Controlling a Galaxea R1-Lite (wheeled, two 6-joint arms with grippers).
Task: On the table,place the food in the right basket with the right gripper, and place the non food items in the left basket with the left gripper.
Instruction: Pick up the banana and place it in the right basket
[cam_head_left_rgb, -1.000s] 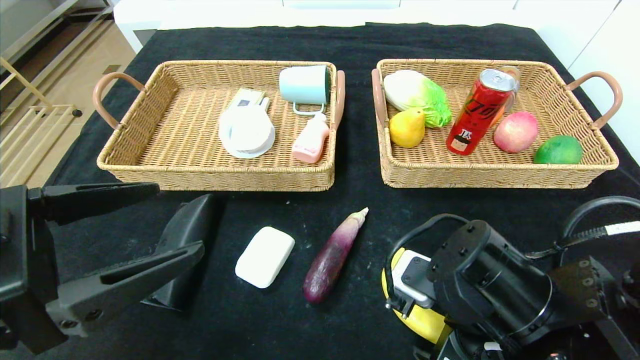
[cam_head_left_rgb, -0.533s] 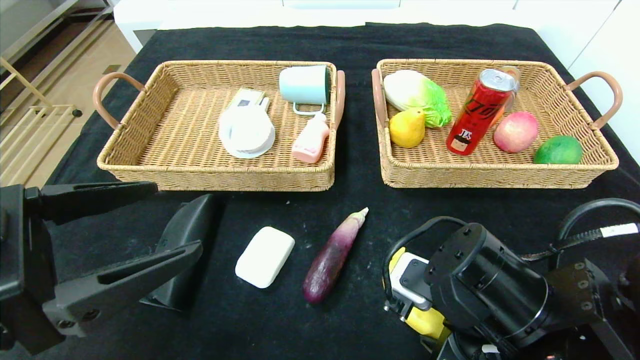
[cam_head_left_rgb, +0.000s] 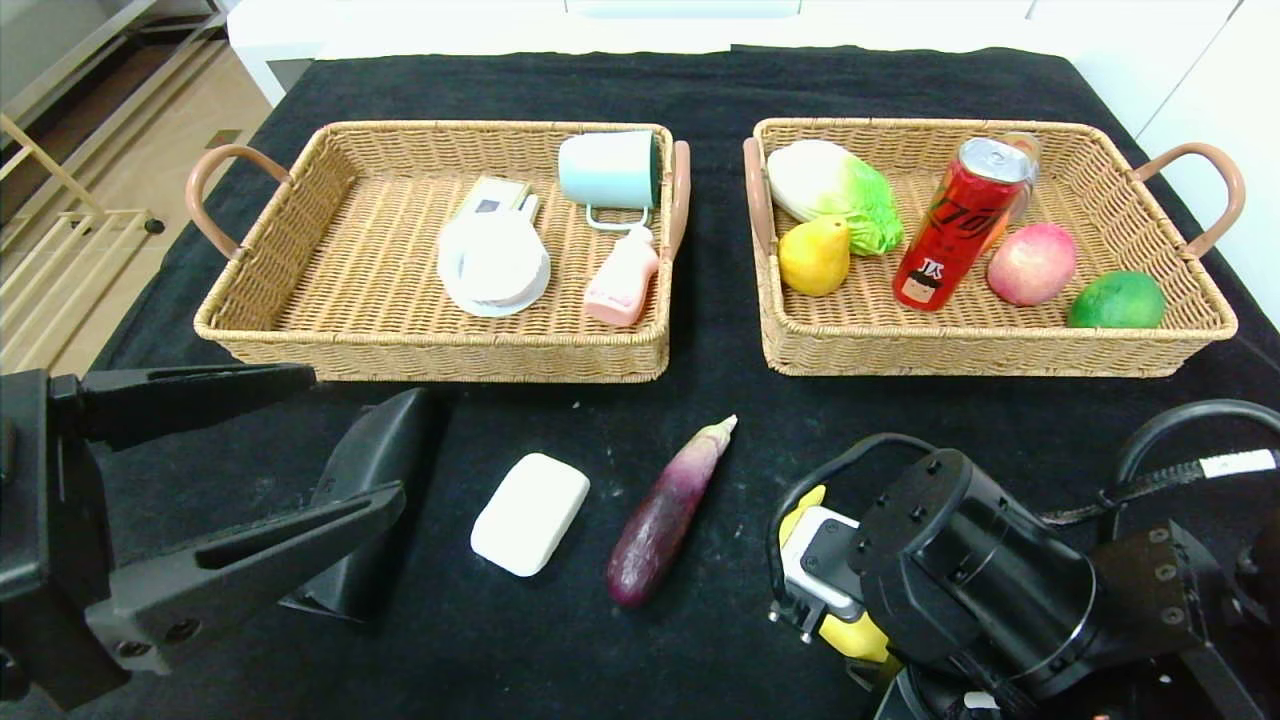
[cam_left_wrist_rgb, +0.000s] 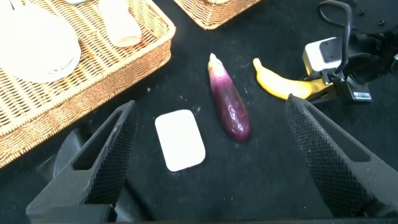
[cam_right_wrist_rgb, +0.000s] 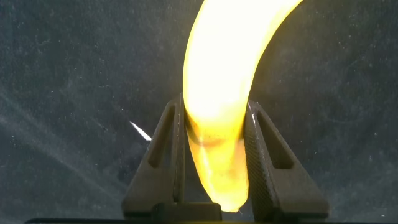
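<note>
My right gripper (cam_right_wrist_rgb: 214, 106) is low at the table's near right, shut on the yellow banana (cam_right_wrist_rgb: 230, 74). In the head view my wrist hides most of the banana (cam_head_left_rgb: 858, 638). The purple eggplant (cam_head_left_rgb: 668, 512) and the white bar (cam_head_left_rgb: 530, 513) lie side by side on the black cloth at the near middle. The black wedge case (cam_head_left_rgb: 380, 470) stands to their left. My left gripper (cam_left_wrist_rgb: 210, 109) hovers open above the bar and eggplant, holding nothing. The red can (cam_head_left_rgb: 960, 225) and peach (cam_head_left_rgb: 1031, 263) sit in the right basket (cam_head_left_rgb: 990, 358). The left basket (cam_head_left_rgb: 430, 362) is beside it.
The right basket also holds a cabbage (cam_head_left_rgb: 835, 192), a yellow pear (cam_head_left_rgb: 813, 257) and a green fruit (cam_head_left_rgb: 1116, 300). A mint cup (cam_head_left_rgb: 608, 170), round white dish (cam_head_left_rgb: 493, 263) and pink bottle (cam_head_left_rgb: 622, 281) lie in the left basket. A narrow strip of cloth separates the baskets.
My right gripper has closed onto the banana, and its wrist has shifted slightly. The left arm, eggplant, bar and case have not moved.
</note>
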